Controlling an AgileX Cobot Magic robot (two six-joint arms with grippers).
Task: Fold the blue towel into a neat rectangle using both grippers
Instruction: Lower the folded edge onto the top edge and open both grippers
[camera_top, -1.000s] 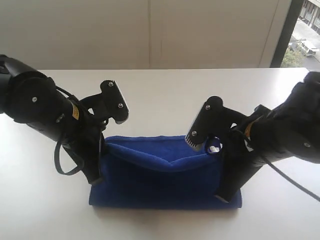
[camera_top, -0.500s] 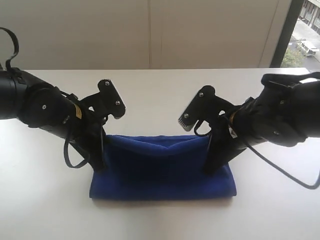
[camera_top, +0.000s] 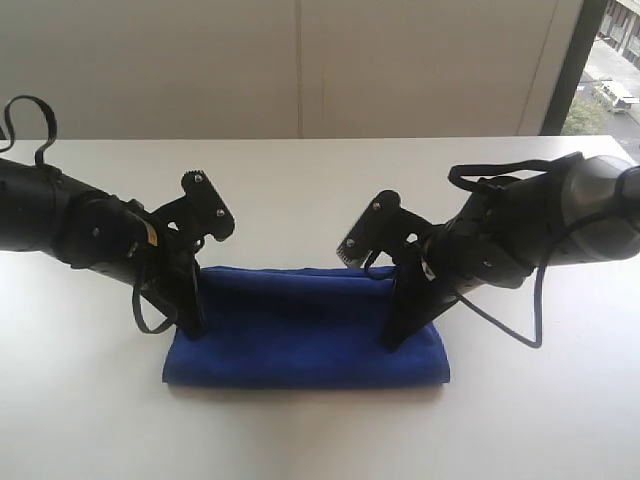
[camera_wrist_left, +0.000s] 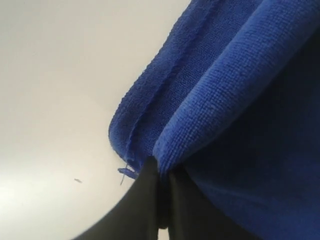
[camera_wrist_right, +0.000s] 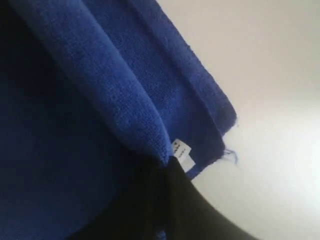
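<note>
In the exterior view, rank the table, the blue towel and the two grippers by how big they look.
1. table
2. blue towel
3. left gripper and right gripper: they look alike, so unranked.

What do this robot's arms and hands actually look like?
Both arms are bulky, rounded and matte black, dotted with small silver screws. The left arm carries a small yellow sticker; the right arm does too. Thin black cables loop loosely off each. The left hand and right hand each have narrow black fingers and a flat black plate with a toothed edge.
</note>
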